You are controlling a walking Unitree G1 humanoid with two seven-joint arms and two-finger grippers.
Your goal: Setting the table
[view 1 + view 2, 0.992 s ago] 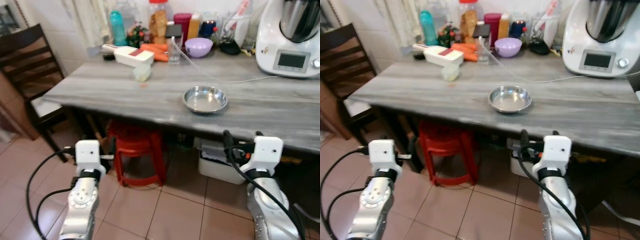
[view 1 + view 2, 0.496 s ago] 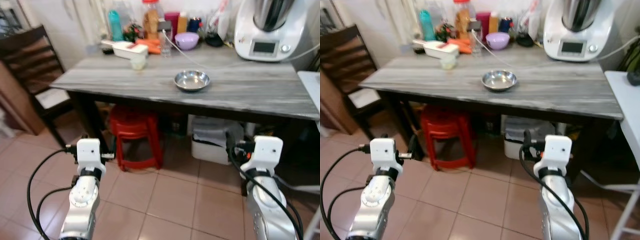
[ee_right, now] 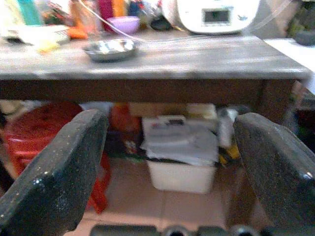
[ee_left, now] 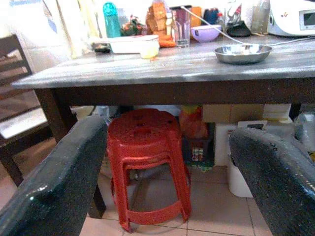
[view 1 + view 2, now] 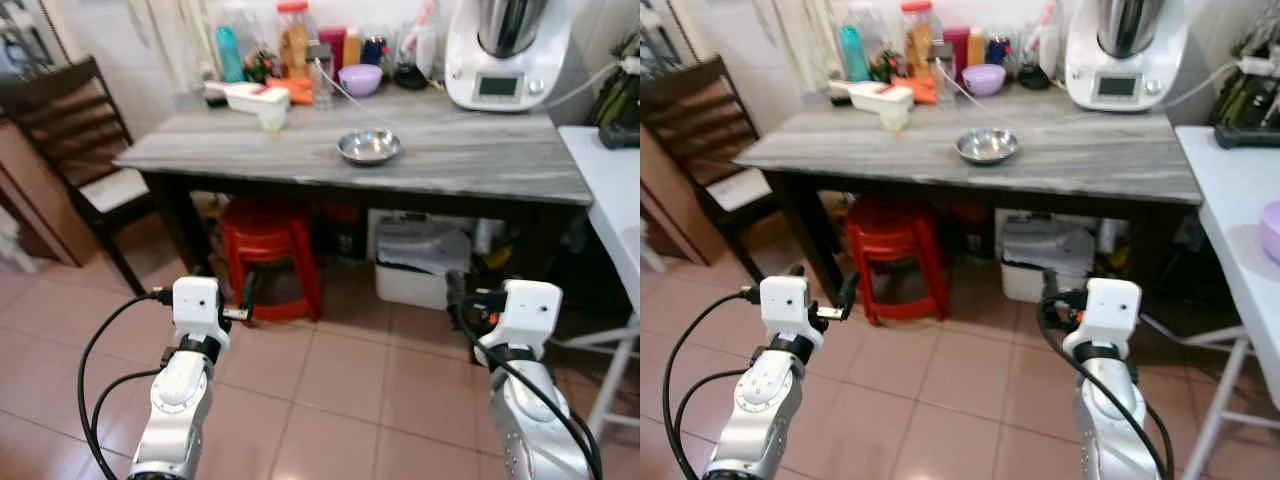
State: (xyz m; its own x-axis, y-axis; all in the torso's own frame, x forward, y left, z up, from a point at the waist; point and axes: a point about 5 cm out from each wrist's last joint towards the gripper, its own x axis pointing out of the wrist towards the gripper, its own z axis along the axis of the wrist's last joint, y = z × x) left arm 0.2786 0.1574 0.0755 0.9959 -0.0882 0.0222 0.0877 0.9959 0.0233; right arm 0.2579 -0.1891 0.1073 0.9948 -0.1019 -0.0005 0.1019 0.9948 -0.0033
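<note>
Both arms are held out level over the tiled floor (image 5: 350,400), the left tool (image 4: 167,162) and right tool (image 3: 170,162) gaping wide, holding nothing. Beyond, a steel bowl (image 5: 368,147) is sitting mid-worktop (image 5: 480,170), above a red stool (image 5: 262,232).

left tool (image 4: 167,177) empty, fingers spread; right tool (image 3: 170,174) likewise

Steel bowl (image 5: 369,147) on grey table (image 5: 480,160)

Purple bowl (image 5: 1272,228) cut off at edge; back-row jars (image 5: 292,35) blurred.
</note>
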